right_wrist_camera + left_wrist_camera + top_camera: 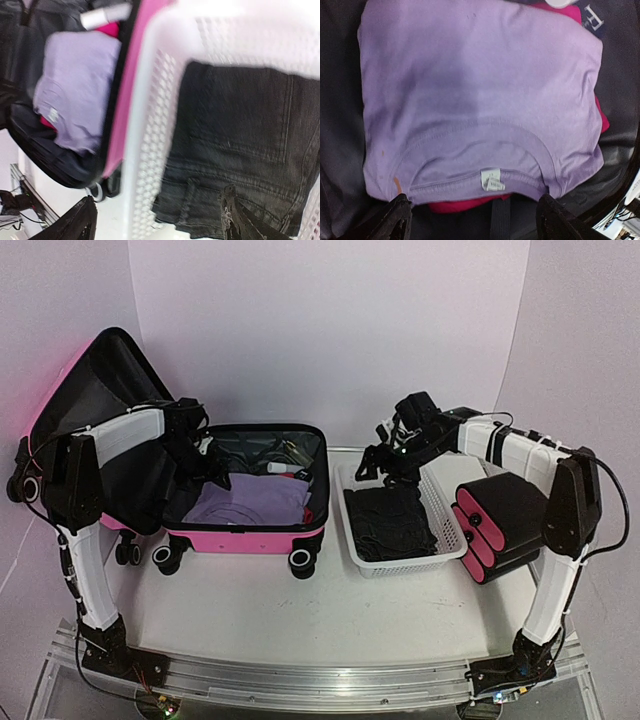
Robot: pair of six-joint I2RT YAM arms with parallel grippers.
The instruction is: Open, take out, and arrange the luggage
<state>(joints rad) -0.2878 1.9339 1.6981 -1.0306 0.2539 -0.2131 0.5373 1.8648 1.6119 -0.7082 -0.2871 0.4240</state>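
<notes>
The luggage [250,538], a bright-pink suitcase, lies open on the table, and its black-lined lid [100,400] stands up at the left. A folded purple shirt [250,500] [480,100] lies in its near half on top of a pink garment [465,204]. My left gripper [205,468] [472,200] hovers open over the shirt's collar edge, holding nothing. My right gripper [385,465] [159,196] is open and empty above the white mesh basket [410,565] [150,125], where dark jeans [390,520] [240,140] lie.
A stack of black cases with pink ends [500,525] sits right of the basket, under my right arm. A white tube [285,468] [105,15] and some cables lie at the back of the suitcase. The curved white backdrop stands close behind.
</notes>
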